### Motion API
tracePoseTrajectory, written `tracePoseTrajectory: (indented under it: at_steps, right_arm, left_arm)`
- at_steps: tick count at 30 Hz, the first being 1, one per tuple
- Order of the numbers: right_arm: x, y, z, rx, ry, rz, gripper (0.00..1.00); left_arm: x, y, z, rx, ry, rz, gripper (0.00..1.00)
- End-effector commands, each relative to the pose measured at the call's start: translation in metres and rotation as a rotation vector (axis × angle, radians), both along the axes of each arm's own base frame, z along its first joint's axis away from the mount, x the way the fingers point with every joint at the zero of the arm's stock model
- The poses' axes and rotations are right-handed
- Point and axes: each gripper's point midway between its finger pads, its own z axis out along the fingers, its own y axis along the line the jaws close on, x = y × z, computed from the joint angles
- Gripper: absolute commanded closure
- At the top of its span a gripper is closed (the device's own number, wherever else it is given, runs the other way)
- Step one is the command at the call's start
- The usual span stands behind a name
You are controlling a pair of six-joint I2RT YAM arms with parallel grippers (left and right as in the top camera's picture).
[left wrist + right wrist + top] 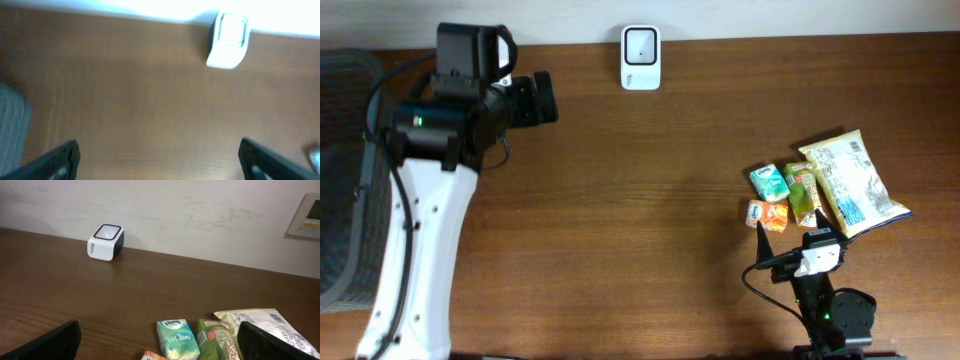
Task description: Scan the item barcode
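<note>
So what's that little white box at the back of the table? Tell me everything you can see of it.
The white box looks like smooth plastic with rounded corners, one dark side and a dark-framed pale window on top. It stands upright at the far edge of the table, nothing else touching it.
</note>
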Motion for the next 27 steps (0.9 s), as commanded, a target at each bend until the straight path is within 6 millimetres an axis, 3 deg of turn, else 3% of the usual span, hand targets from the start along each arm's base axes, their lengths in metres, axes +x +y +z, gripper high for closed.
tracePoseTrajectory:
  at_steps: [1,4,9,17,22,27]
  right_arm:
    - [0.000,0.001,-0.002,0.004,0.001,0.003,0.01]
    - [0.000,0.001,-0.002,0.004,0.001,0.003,0.01]
    - [0.000,0.000,-0.002,0.004,0.001,0.002,0.01]
    - [0.000,0.001,-0.002,0.004,0.001,0.003,0.01]
    - [0.000,0.001,-0.002,0.004,0.001,0.003,0.01]
    - [0.000,0.001,-0.002,0.004,0.001,0.003,0.01]
  left_arm:
    - [-0.013,-0.007,0.019,0.077,-0.175,-0.150,0.01]
    - [-0.024,-0.008,0.015,0.124,-0.319,-0.204,0.01]
    - [-0.055,0.015,-0.012,0.141,-0.490,-0.157,0.01]
    - [-0.123,0.040,-0.090,0.207,-0.684,-0.118,0.01]
    - [-0.146,0.041,-0.116,0.255,-0.745,-0.128,0.01]
    - [-0.156,0.041,-0.137,0.306,-0.758,-0.144,0.01]
